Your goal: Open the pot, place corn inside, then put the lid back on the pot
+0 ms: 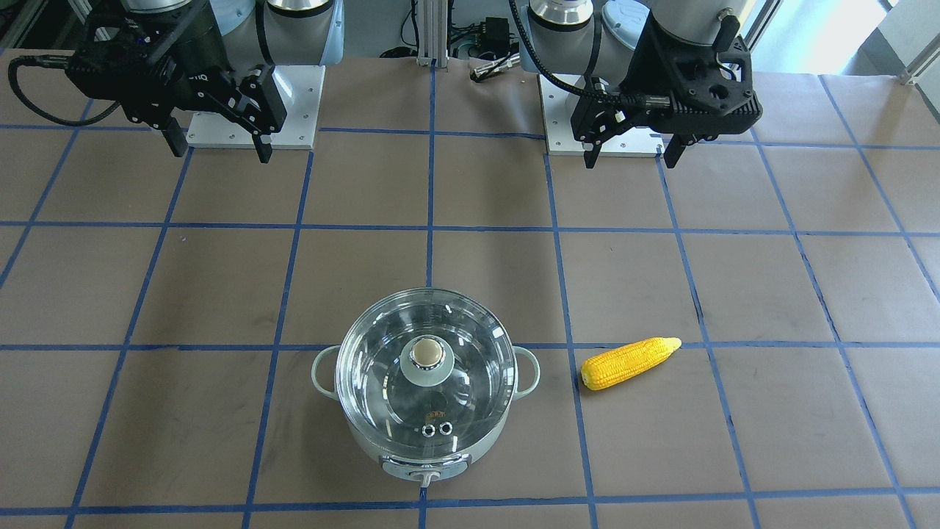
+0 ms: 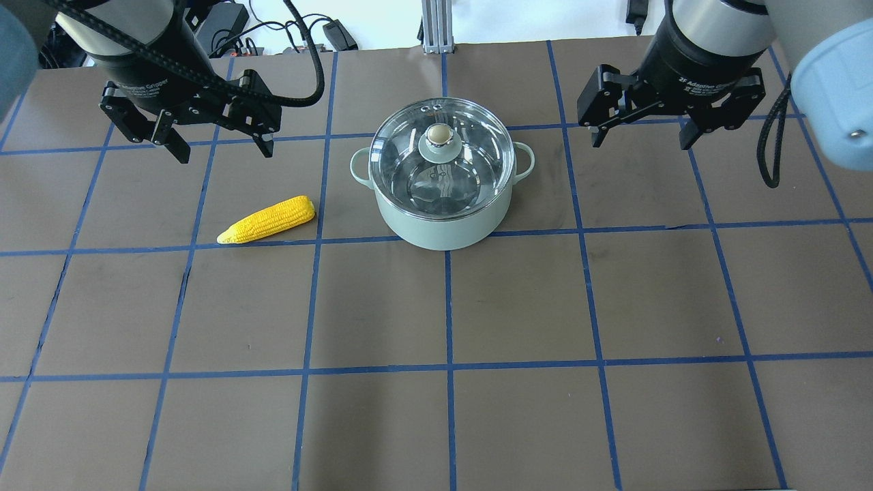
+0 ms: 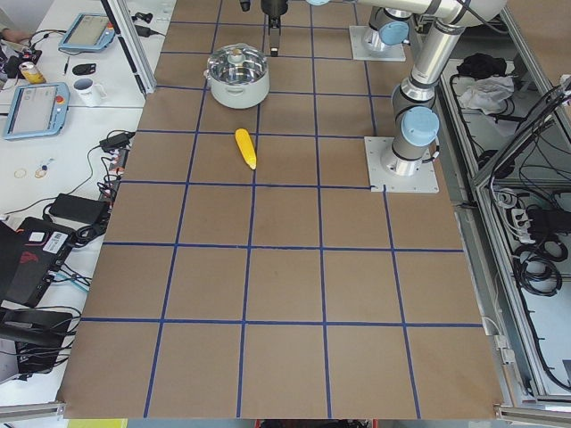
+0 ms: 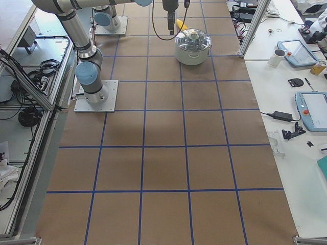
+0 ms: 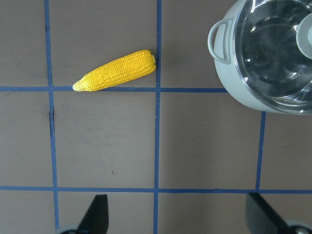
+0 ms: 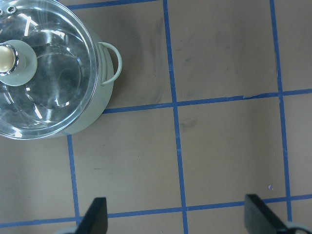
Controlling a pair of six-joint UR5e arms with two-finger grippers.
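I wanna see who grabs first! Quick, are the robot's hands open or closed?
Left gripper: open, holding nothing.
Right gripper: open, holding nothing.

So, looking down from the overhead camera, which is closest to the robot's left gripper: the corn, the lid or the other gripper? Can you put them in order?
Measured from the open left gripper in the overhead view:
1. The corn, lying close by on the left side.
2. The lid, sitting on the pot in the middle.
3. The right gripper, far across on the right.
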